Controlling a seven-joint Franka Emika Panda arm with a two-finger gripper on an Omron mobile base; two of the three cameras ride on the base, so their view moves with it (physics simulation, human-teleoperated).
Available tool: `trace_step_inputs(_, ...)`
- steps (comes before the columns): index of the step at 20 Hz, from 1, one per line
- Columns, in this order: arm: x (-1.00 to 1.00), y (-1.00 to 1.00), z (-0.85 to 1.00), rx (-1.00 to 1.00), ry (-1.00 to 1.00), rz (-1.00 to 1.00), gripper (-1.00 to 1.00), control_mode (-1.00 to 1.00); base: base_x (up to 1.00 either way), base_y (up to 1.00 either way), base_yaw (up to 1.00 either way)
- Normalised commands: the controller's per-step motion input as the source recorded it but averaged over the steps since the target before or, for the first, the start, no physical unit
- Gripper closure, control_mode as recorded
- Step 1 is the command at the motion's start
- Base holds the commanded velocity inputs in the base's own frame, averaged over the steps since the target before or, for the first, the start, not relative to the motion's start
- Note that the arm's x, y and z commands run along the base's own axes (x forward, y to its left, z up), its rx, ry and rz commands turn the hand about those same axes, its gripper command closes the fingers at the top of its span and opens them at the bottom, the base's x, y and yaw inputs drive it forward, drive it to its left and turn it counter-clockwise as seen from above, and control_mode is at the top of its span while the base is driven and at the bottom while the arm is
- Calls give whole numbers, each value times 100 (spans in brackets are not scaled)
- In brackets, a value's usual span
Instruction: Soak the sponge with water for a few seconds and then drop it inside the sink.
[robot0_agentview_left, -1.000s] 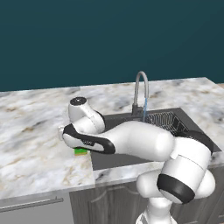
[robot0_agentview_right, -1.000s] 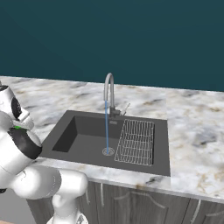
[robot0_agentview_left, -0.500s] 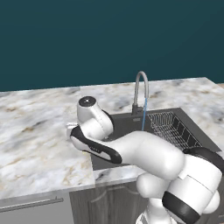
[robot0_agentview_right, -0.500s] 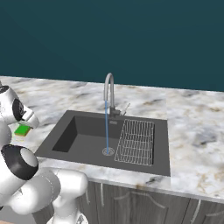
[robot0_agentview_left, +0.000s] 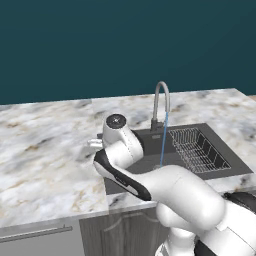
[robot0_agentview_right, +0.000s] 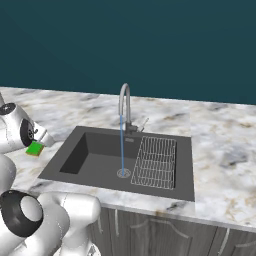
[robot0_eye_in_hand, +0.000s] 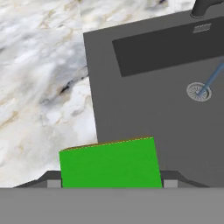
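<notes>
The green sponge (robot0_eye_in_hand: 110, 164), with a thin orange edge along its top, sits between my gripper's (robot0_eye_in_hand: 111, 183) two fingertips, and the gripper is shut on it. In the right base view the sponge (robot0_agentview_right: 35, 148) hangs at the hand, over the counter just left of the sink (robot0_agentview_right: 95, 155). The hand view looks past the sponge onto the sink's (robot0_eye_in_hand: 144, 100) left rim and dark floor. Water (robot0_agentview_right: 121, 145) falls in a thin blue stream from the curved faucet (robot0_agentview_right: 124, 102) to the round drain (robot0_agentview_right: 123, 173). That stream (robot0_eye_in_hand: 212, 78) lies well to the right of the sponge.
A wire mesh rack (robot0_agentview_right: 155, 162) fills the right part of the basin. Marble counter (robot0_agentview_left: 45, 150) surrounds the sink on all sides. My own arm (robot0_agentview_left: 150, 185) crosses in front of the sink's left half in the left base view.
The hand has risen from the counter with the sponge and swung toward the sink's left rim. The water keeps running.
</notes>
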Motion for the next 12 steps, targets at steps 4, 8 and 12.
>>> trace_step_inputs(4,0,-34,20,0,-10,0,100,-100,0,0,0)
trace_step_inputs(8,0,-27,18,0,-8,0,100,-100,0,0,0)
trace_step_inputs(12,0,-19,15,0,-5,0,100,-100,0,0,0)
